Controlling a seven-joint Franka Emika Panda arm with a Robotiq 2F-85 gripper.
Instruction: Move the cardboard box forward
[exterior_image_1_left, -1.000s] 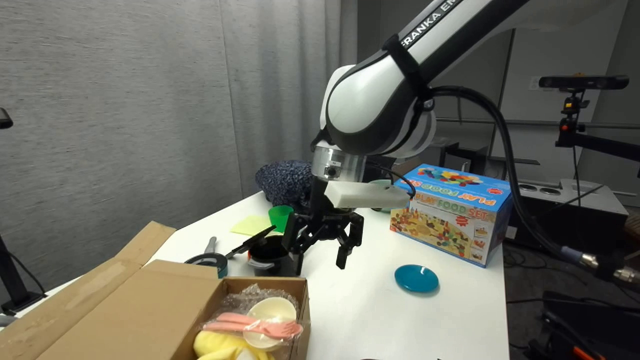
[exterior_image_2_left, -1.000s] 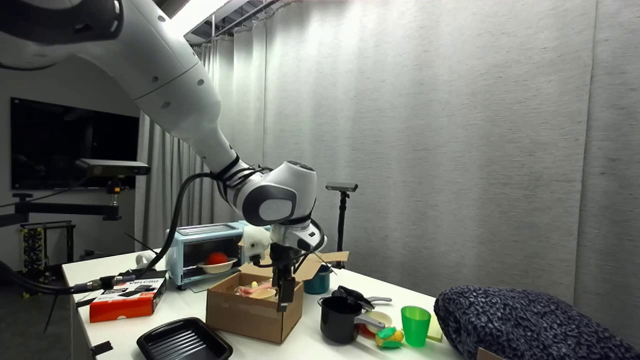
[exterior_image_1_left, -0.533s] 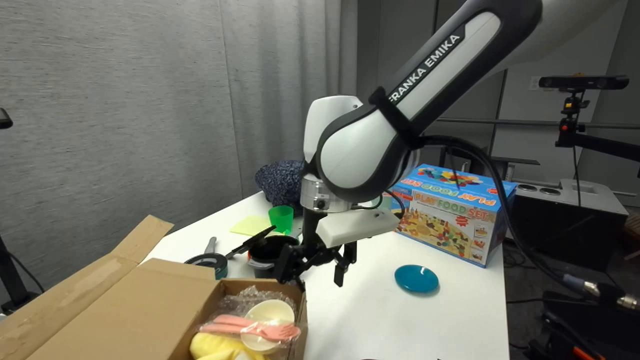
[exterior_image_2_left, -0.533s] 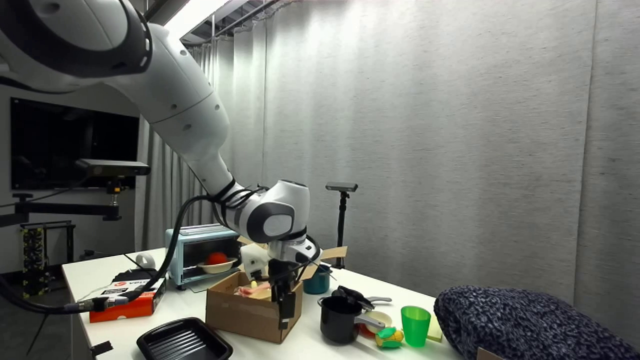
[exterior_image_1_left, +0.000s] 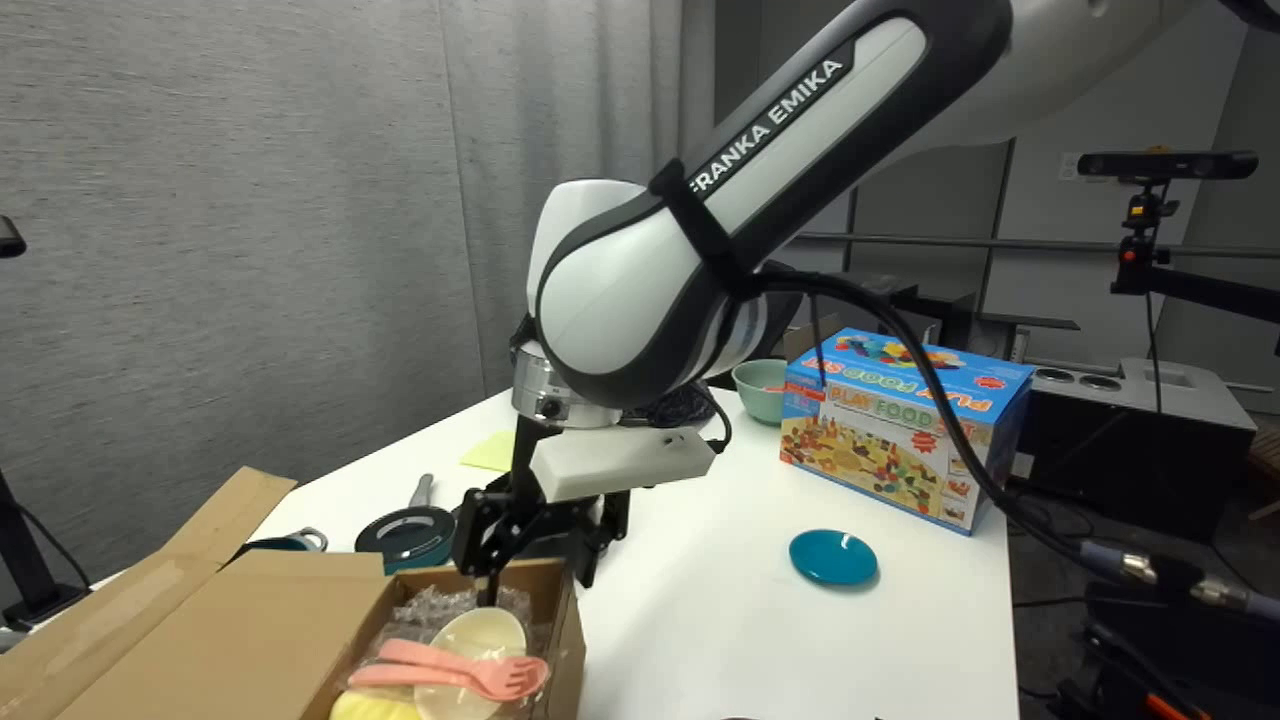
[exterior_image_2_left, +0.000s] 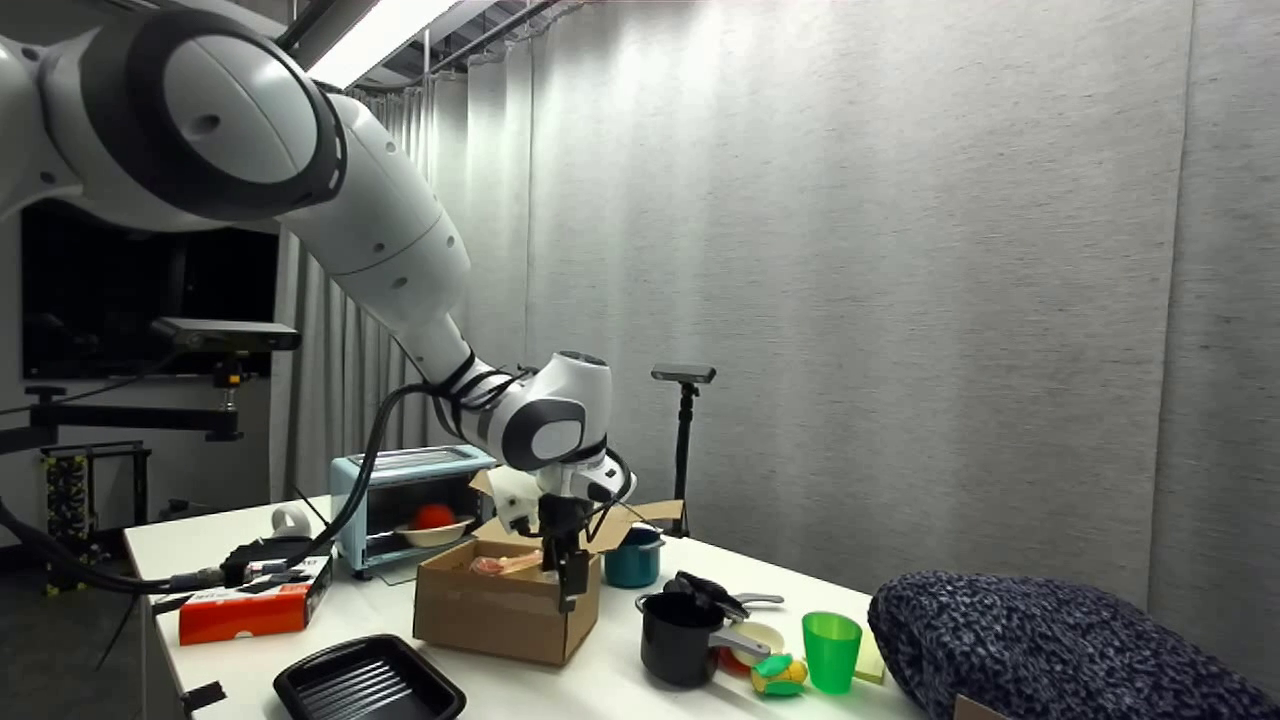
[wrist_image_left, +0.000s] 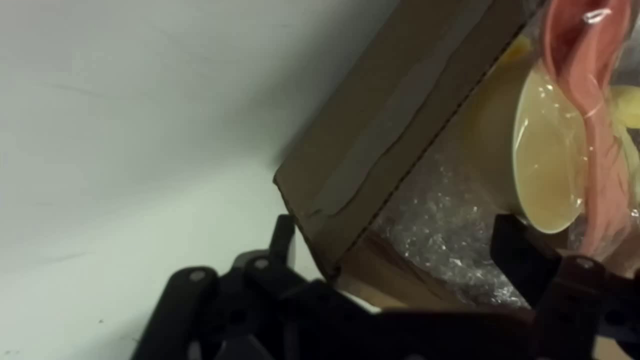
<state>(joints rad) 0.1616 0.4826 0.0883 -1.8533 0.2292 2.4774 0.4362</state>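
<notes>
Cardboard box (wrist_image_left: 350, 145) is straddled at one corner by the gripper (wrist_image_left: 397, 230), whose fingers (wrist_image_left: 520, 255) stand wide apart, clamped on nothing: one reaches inside the rim above the clear wrap (wrist_image_left: 445, 225), the other hangs just outside it, over the white table (wrist_image_left: 110, 150). Whether either one bears on the cardboard cannot be told from the wrist view. Close by the inner finger sit a cream bowl (wrist_image_left: 547, 160) and pink utensils (wrist_image_left: 595, 125); that bowl could snag if the finger went deeper, I'd judge. Compared with half a second ago, box and gripper have shifted together toward the grey curtain (exterior_image_2_left: 850, 300), a small slide that shows in both exterior views. Since that leads away from where the arm (exterior_image_2_left: 405, 255) reaches in, it probably counts as forward, so the move seems under way, likely driven by the outer finger rather than by any grasp. How far it must travel is not stated. Farther out, a teal pot (exterior_image_2_left: 632, 562) shows behind the box, and the black pot (exterior_image_2_left: 680, 645) stands apart from it on the table; the teal one may become an obstacle if the slide goes on.
</notes>
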